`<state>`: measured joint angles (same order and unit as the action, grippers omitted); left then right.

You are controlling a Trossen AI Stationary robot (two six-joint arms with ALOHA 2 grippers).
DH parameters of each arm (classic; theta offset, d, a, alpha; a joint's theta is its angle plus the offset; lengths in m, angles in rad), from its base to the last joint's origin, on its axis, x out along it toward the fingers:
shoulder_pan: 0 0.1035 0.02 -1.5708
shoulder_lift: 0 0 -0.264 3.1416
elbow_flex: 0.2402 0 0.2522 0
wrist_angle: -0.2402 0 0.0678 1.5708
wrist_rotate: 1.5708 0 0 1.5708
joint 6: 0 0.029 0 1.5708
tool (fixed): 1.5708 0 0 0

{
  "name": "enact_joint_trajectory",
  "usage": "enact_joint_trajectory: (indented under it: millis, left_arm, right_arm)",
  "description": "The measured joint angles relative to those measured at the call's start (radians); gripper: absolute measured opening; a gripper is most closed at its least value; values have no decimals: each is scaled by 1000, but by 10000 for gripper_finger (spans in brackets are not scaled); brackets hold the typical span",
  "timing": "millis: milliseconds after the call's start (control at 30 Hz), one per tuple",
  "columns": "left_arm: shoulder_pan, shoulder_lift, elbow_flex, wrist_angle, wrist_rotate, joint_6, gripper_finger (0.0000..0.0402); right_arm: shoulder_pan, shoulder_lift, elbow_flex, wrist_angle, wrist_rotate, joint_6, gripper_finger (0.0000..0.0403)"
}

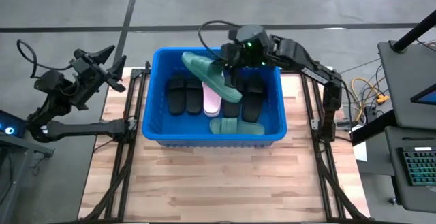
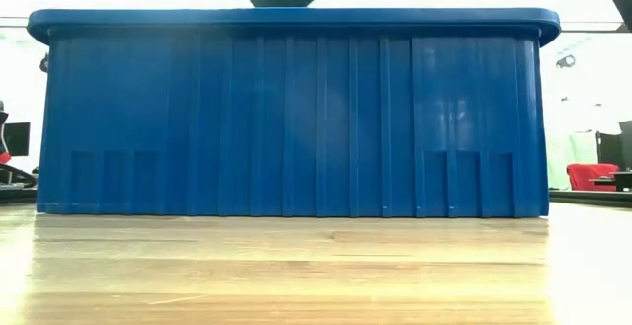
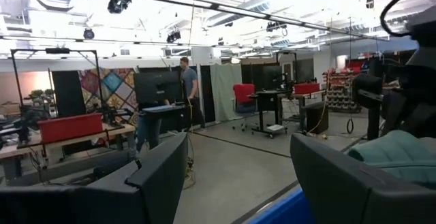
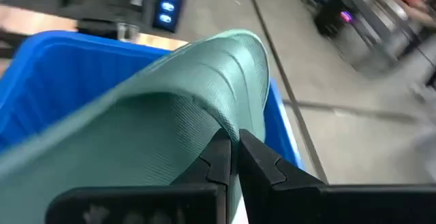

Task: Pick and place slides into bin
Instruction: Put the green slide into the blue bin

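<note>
The blue bin (image 1: 158,94) stands mid-table; its near wall (image 2: 296,118) fills the low view. Lying in it are black slides (image 1: 184,94), another black one (image 1: 253,100), a pink slide (image 1: 212,103) and a green slide (image 1: 235,126). My right gripper (image 1: 230,66) is over the bin's far side, shut on a second green slide (image 1: 208,75), which hangs slanted above the others. My left gripper (image 1: 109,64) waits open beyond the table's left edge, touching nothing; its wrist view shows that slide (image 3: 402,152) and the bin's rim (image 3: 279,210). My right gripper pinches a thin curved part of the green slide (image 4: 221,118) between its two shut fingers (image 4: 262,163); whether it is strap or sole I cannot tell. The fingers come from the table's far right side, slanting down. The slide is lifted clear above the bin, tilted.
Bare wooden tabletop (image 1: 218,183) lies in front of the bin. A desk with a keyboard (image 1: 415,169) stands off the table's right edge. Beyond the table is an open room with desks and a standing person (image 3: 187,88).
</note>
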<state>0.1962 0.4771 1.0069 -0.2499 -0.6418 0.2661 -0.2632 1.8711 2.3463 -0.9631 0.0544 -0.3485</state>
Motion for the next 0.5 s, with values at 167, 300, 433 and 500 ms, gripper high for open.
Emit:
enact_joint_trajectory:
  millis: [167,300,433,500]
  left_arm:
    - [0,-2,0,-1,0,0,244]
    - [0,-4,0,0,-2,0,244]
    - [0,-4,0,0,-2,0,244]
    - [0,-4,0,3,-3,1,244]
  right_arm:
    - [-48,61,0,31,-156,-207,8]
    - [-65,123,0,24,-221,-375,8]
    - [-71,192,0,27,-273,-489,8]
    - [-71,228,0,32,-299,-534,8]
